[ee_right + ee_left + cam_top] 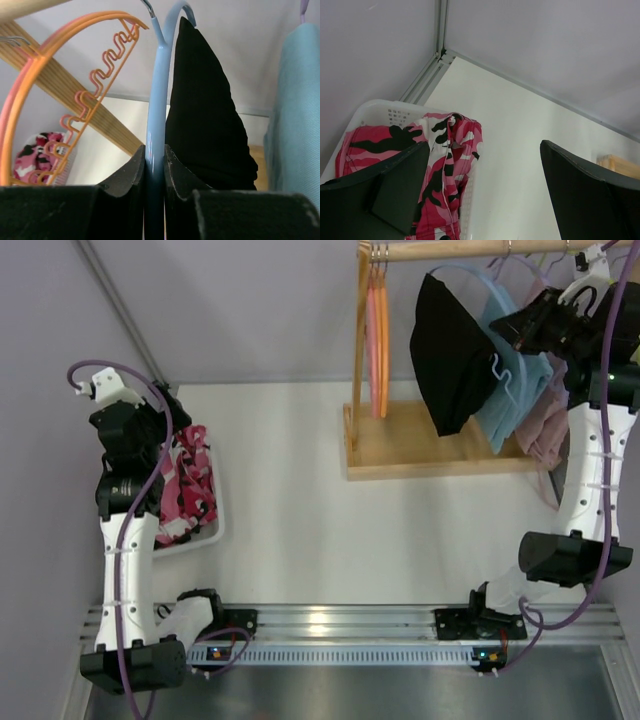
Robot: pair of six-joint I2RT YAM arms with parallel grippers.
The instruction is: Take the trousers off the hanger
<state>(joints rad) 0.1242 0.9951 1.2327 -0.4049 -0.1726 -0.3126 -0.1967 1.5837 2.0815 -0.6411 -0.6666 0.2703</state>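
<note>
Right tool (155, 172) is narrow, both fingers (129, 176) clamped on the arm of the blue hanger (156, 100), high at the wooden rack (410, 445). The black trousers (450, 360) are draped over that hanger and hang tilted under the rod. In the right wrist view the black cloth sits just right of the clamped hanger arm; whether it touches the right-hand finger, cannot tell.

Orange hangers (378, 330) hang bare at the rod's left end, apart from the blue one. A teal cloth (515, 405) hangs just right of the black trousers, with a dusty pink cloth (545, 425) beyond it, partly behind the right arm.

Left tool (482, 200) is spread wide, nothing between the fingers (395, 190). It hovers over the white basket (218, 520) at the left edge of the tabletop (330, 540). The camouflage trousers (190, 485) — pink, white and black — lie bunched in that basket, one fold up against its far rim. From the left wrist view they sit beyond the open fingers, partly behind the left one, not touched.

The two arms are well apart — one at the basket, one at the rack.
</note>
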